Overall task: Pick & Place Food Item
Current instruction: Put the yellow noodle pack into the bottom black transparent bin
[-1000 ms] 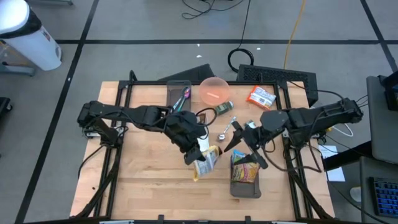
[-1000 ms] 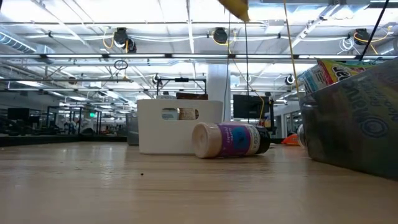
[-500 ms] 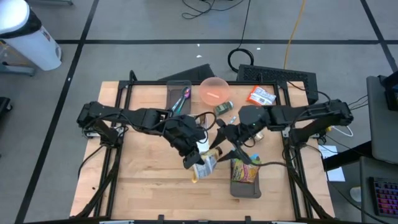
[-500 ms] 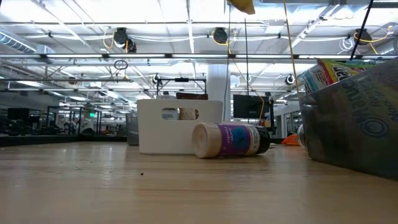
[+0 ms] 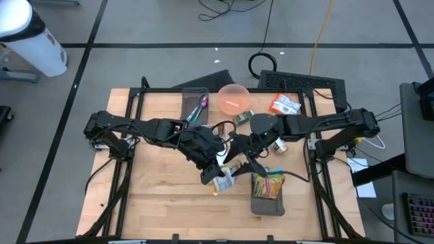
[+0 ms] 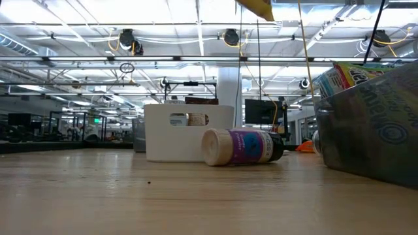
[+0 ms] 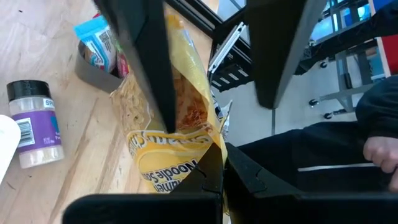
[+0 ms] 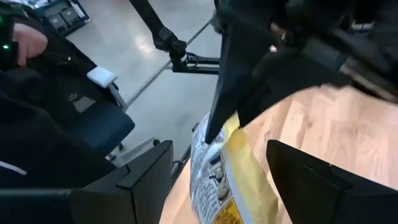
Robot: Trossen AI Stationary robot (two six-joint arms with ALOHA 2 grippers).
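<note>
**Noodle soup packet held over the counter**

On the wooden counter (image 5: pixel 163 196), the left gripper (image 5: pixel 215 173) hangs clenched on the yellow noodle soup packet (image 5: pixel 224 181), lifted beside the grey bin (image 5: pixel 268 205). The right gripper (image 5: pixel 239 152), spread open, should close squarely around the packet's free end.

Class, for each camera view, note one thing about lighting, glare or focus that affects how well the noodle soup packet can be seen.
High view: even light, noodle soup packet small between the arms. Low view: bright ceiling lights, only a yellow corner at the top edge. Left wrist view: packet close, the dark right hand hiding part. Right wrist view: packet soft, the left hand looming dark.
</note>
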